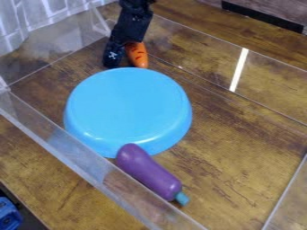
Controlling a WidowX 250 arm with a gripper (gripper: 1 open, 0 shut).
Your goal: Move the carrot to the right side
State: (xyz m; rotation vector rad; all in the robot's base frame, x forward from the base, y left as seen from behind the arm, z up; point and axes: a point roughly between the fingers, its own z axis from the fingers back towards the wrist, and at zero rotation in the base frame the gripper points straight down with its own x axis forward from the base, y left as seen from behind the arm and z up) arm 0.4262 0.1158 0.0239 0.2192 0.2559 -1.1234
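Note:
The small orange carrot (140, 57) is at the back of the table, just beyond the far rim of the blue plate (128, 110). My black gripper (127, 59) comes down from above onto it. One finger (114, 59) shows to the carrot's left and the other is hidden behind the carrot. The gripper looks shut on the carrot, holding it low over the wood. The carrot's green top is hidden.
A purple eggplant (150, 172) with a teal stem lies in front of the plate near the front clear wall (72, 153). Clear plastic walls ring the wooden table (240, 126). Bare wood lies to the right of the plate.

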